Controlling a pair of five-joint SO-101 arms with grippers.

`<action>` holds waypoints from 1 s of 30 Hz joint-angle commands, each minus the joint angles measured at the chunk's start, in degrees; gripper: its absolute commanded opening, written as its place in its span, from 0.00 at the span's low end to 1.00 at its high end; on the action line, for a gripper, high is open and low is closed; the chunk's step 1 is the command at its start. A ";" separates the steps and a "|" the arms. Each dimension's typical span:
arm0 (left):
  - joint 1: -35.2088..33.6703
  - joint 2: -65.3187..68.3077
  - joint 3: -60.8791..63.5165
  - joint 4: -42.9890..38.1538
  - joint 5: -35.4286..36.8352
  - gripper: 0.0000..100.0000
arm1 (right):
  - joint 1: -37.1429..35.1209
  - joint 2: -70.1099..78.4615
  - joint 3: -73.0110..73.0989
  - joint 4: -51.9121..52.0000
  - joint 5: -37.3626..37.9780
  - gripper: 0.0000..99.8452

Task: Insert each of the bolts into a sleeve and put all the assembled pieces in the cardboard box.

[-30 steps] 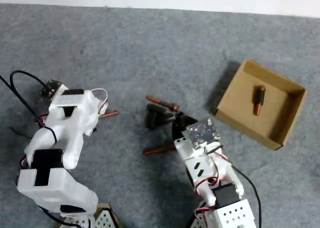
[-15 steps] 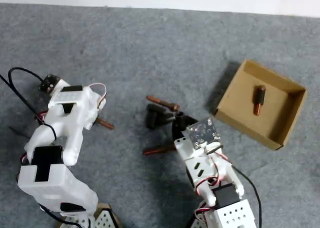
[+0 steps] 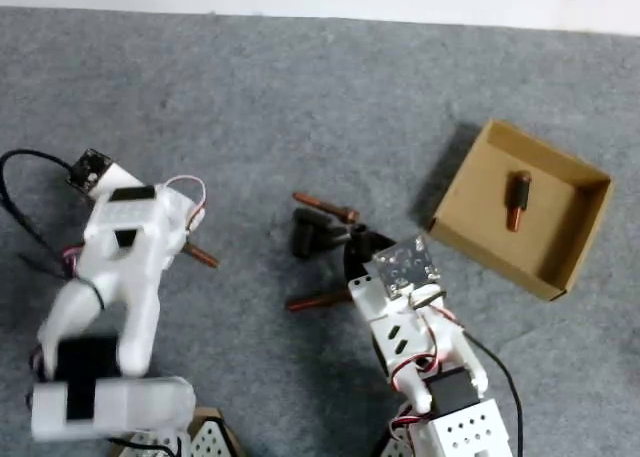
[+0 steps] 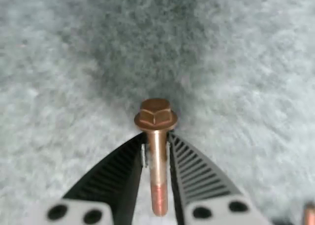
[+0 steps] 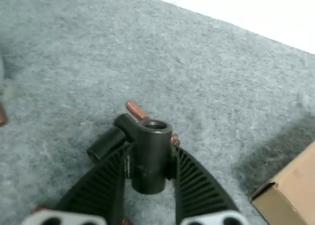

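item one: my left tool [image 4: 156,136] pinches a copper bolt [image 4: 155,117] by the shank, hex head out past the fingertips, over the grey table [image 3: 300,97] at the left. item two: my right tool [image 5: 150,150] is clamped on a black sleeve [image 5: 147,136], bore facing up, with a loose sleeve [image 5: 105,144] lying just beside it, a far bolt [image 3: 325,207] and a near bolt [image 3: 318,299] lying close by. item three: i see the cardboard box [image 3: 495,260] at the right, one assembled piece [image 3: 518,199] lying inside
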 commanded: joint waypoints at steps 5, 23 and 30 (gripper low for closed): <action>6.02 -30.37 15.87 -7.38 -1.05 0.00 | -3.38 -0.84 2.33 -1.80 0.70 0.00; 13.58 -84.53 45.41 -19.34 -6.33 0.00 | -15.16 -0.84 6.81 -1.80 10.73 0.00; 19.21 -96.40 49.63 -19.34 -6.42 0.00 | -17.27 -0.84 7.08 -1.80 10.81 0.00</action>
